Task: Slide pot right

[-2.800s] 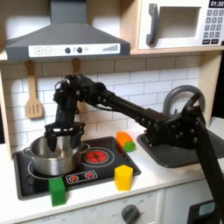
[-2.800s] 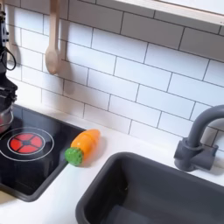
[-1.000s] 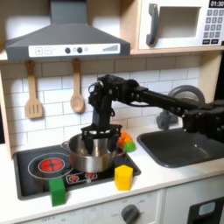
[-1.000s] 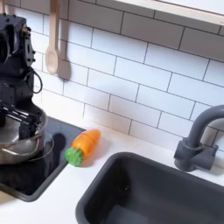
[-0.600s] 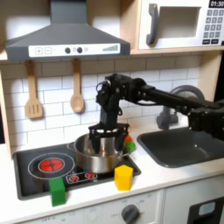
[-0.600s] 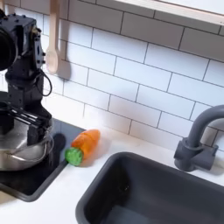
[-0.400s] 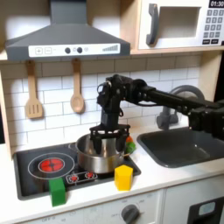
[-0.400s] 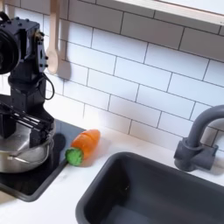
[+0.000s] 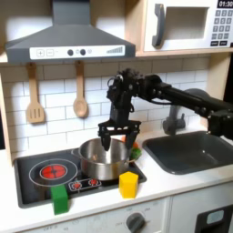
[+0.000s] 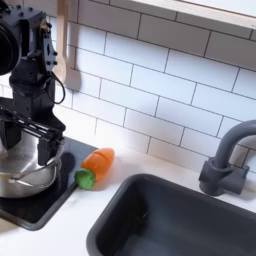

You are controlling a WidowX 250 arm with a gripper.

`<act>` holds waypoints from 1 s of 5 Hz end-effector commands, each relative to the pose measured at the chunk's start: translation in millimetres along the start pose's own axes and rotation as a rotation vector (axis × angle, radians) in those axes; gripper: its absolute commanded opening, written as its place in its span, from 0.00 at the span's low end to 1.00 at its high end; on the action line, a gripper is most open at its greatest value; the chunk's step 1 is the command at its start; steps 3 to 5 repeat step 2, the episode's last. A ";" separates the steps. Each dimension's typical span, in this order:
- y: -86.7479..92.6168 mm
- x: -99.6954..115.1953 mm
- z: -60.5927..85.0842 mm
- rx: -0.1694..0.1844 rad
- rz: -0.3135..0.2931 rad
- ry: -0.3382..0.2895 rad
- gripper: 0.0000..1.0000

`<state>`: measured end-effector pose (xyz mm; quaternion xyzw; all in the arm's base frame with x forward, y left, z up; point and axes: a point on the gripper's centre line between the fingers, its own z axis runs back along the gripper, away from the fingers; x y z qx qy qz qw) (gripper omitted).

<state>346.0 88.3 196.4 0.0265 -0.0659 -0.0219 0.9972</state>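
While the black pincer (image 9: 119, 135) is seen poised just above the far right part of the pot's rim in the first exterior view, its fingers are spread apart and nothing is held between them. Directly beneath the pincer, the pot (image 9: 102, 157), round, shiny and silver, is set on the right-hand burner of the black toy stove (image 9: 36, 178). In the second exterior view the pincer (image 10: 30, 137) is shown open above the pot (image 10: 24, 171), which lies at the picture's left edge. Just right of the pincer in that view, an orange toy carrot (image 10: 94, 165) is laid on the white bench (image 10: 60, 235). Nearer the camera than the pincer in the first exterior view, a yellow block (image 9: 128, 184) and a green block (image 9: 60, 197) are placed.
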 end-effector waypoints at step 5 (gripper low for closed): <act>-3.6 -4.9 26.7 -0.005 0.020 -0.064 1.00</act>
